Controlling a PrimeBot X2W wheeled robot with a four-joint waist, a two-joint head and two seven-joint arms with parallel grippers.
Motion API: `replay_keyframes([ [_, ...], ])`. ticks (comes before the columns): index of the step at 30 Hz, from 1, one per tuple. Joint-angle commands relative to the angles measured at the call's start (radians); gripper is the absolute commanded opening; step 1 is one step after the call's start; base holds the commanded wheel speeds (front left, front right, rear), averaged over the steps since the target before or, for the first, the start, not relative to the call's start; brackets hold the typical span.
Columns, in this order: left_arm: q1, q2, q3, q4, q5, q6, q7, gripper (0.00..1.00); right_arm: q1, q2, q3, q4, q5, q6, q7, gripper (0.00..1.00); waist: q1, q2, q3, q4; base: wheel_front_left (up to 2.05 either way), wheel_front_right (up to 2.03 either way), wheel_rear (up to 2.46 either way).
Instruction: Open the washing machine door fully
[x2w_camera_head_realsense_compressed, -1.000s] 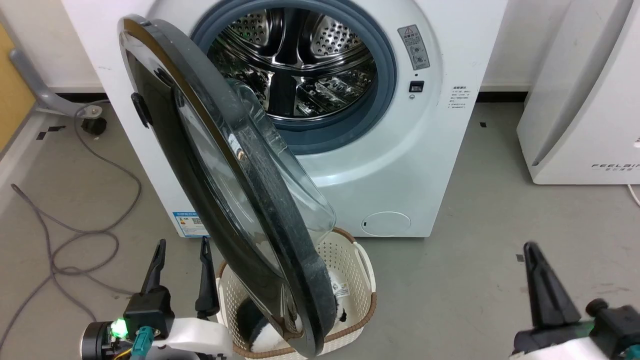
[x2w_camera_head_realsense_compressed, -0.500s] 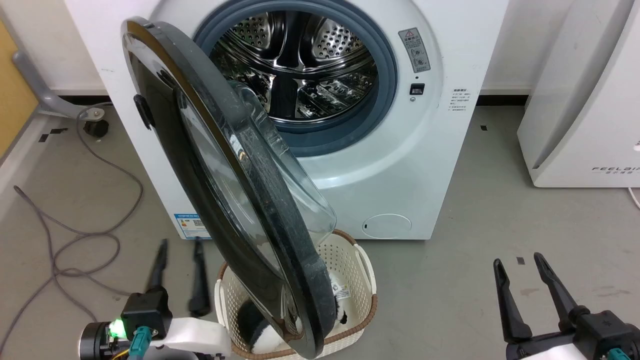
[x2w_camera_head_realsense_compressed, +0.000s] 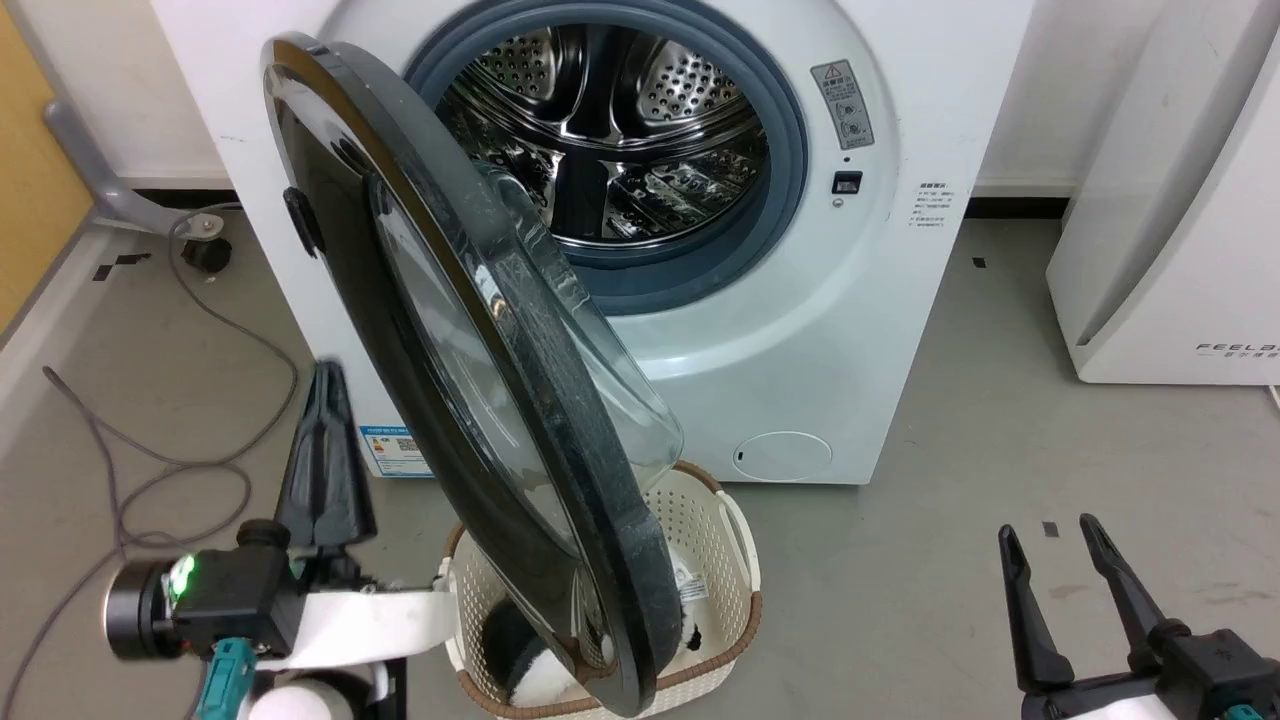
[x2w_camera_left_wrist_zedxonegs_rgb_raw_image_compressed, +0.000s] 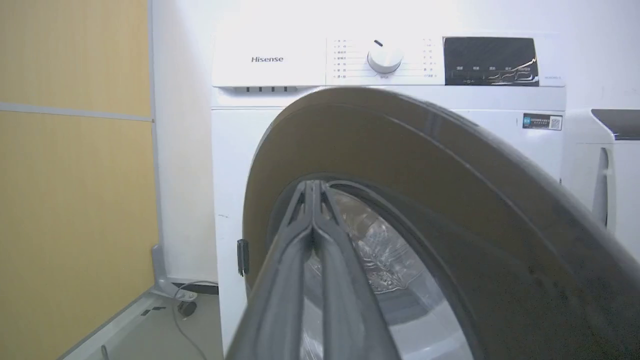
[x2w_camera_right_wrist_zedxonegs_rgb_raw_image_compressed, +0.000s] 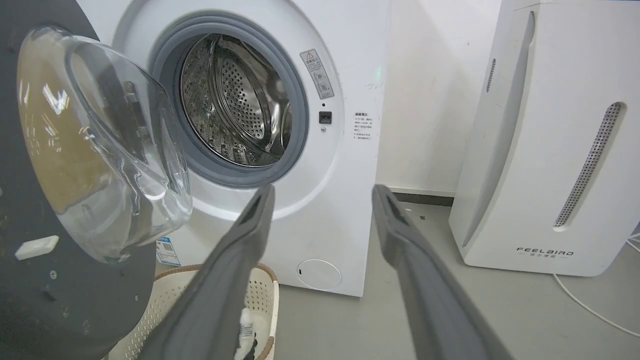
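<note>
Two claws were in view. The left claw (x2w_camera_head_realsense_compressed: 326, 390) was clenched on nothing, its fingers pressed together and pointing at the glossy outer face of the washing machine door (x2w_camera_head_realsense_compressed: 520, 400); contact could not be confirmed. The right claw (x2w_camera_head_realsense_compressed: 1047, 528) stood released, low on the right, well apart from the door. The door stood swung out from the left side of the washing machine (x2w_camera_head_realsense_compressed: 820, 330), above a white basket (x2w_camera_head_realsense_compressed: 720, 520), leaving the drum exposed.

On the grey floor (x2w_camera_head_realsense_compressed: 950, 420) stand the white washing machine (x2w_camera_head_realsense_compressed: 800, 330) at the top middle, a white basket (x2w_camera_head_realsense_compressed: 720, 520) below it, a grey cable (x2w_camera_head_realsense_compressed: 130, 480) at left and a white box (x2w_camera_head_realsense_compressed: 1180, 250) at right.
</note>
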Motion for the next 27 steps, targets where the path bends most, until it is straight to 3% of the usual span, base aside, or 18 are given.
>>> replay_keyframes([
  [1, -0.018, 0.001, -0.013, -0.028, 0.011, -0.008, -0.004, 0.00, 0.012, 0.006, -0.002, -0.005, 0.000, 0.005, -0.005, 1.00, 0.0000, 0.0000, 0.000, 0.000, 0.00, 0.00, 0.00],
  [13, -0.063, 0.001, -0.225, -0.233, 0.051, -0.052, -0.004, 0.00, 0.014, 0.006, -0.002, -0.003, 0.009, 0.005, -0.005, 1.00, 0.0000, 0.0000, -0.002, -0.003, 0.00, 0.00, 0.00],
  [27, -0.064, 0.001, -0.520, -0.218, 0.033, -0.107, -0.004, 0.00, 0.013, 0.006, -0.002, -0.002, 0.014, 0.005, -0.005, 1.00, 0.0000, 0.0000, 0.002, 0.020, 0.00, 0.00, 0.00],
])
